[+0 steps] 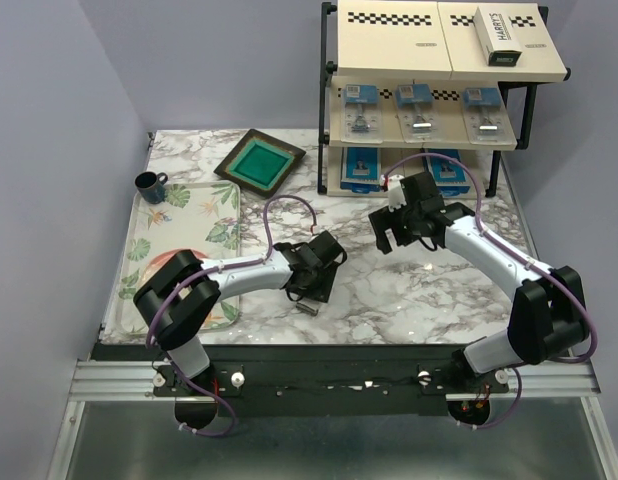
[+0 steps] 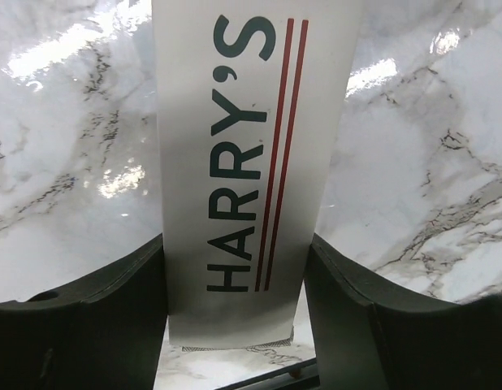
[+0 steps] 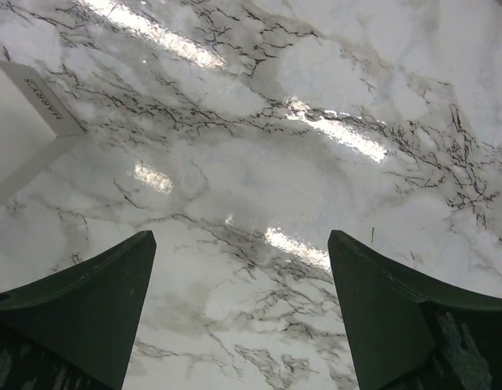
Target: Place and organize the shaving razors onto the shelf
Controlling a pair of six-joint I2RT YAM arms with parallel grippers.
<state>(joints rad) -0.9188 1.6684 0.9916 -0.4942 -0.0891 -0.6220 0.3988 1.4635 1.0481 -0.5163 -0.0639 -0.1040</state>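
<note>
A long white HARRY'S box [image 2: 251,146] lies flat on the marble table, and my left gripper [image 2: 235,244] is closing on it with a finger against each long side. In the top view the left gripper [image 1: 314,275] covers that box near the table's middle. My right gripper [image 3: 239,236] hangs open over bare marble, a corner of the white box [image 3: 23,122] to its left. It sits in front of the shelf [image 1: 389,45] as the right gripper [image 1: 399,225]. The shelf holds another HARRY'S box [image 1: 499,37] on top, three blister packs [image 1: 419,105] in the middle and two dark-blue boxes [image 1: 361,165] below.
A floral tray [image 1: 179,225] lies along the left side of the table. Behind it stand a dark mug [image 1: 149,183] and a dark square frame with a green centre [image 1: 259,160]. Purple walls close in the left and back.
</note>
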